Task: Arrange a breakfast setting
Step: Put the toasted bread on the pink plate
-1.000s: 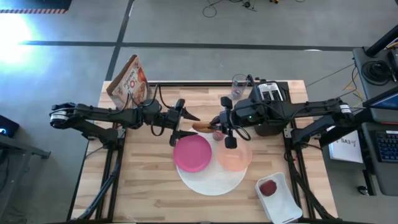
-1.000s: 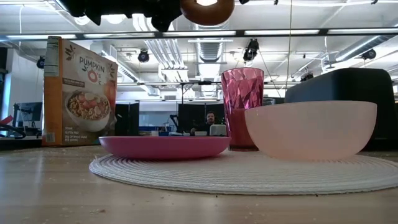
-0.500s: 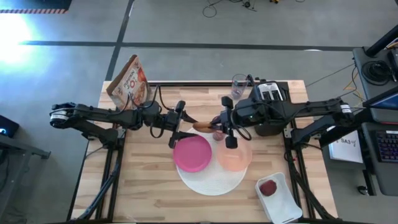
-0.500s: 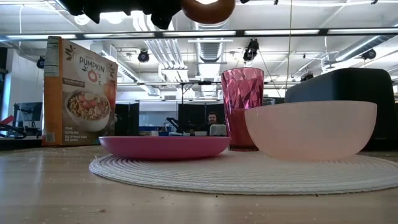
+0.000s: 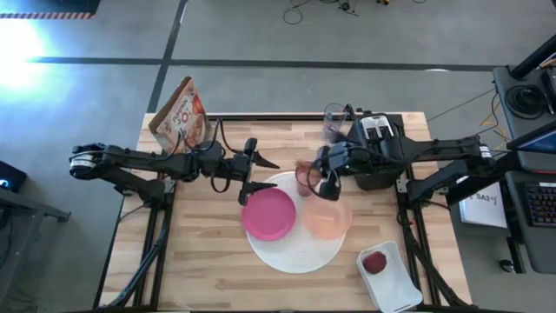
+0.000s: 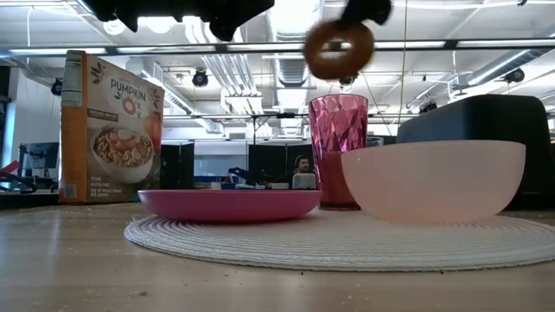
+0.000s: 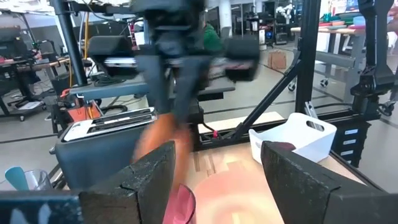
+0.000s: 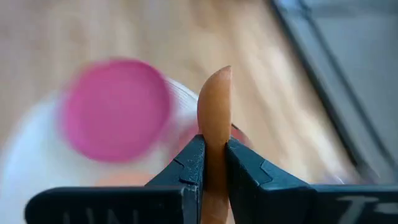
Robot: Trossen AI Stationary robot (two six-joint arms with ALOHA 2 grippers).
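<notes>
Right pincer (image 8: 213,163): clamped narrow on the bagel (image 6: 339,48), which stands edge-on between its fingers and hangs in the air above the pink tumbler (image 6: 338,149).

Left pincer (image 5: 259,174): jaws spread wide, holding nothing, raised above the bench (image 5: 200,261); well apart from the right pincer.

Large white round disc (image 6: 260,243): flat on the bench, below and between both pincers.

Small magenta plate (image 5: 268,213): on the disc, just below the left pincer.

Translucent peach bowl (image 5: 327,217): on the disc, beside the plate, just under the right pincer.

Cereal (image 6: 111,126): boxed, upright, behind the left arm.

Small red fruit (image 5: 375,262): lying in the white rectangular tray (image 5: 401,291), well apart from both pincers.

Black toaster (image 5: 377,130): at the bench's far edge, beneath the right arm.
</notes>
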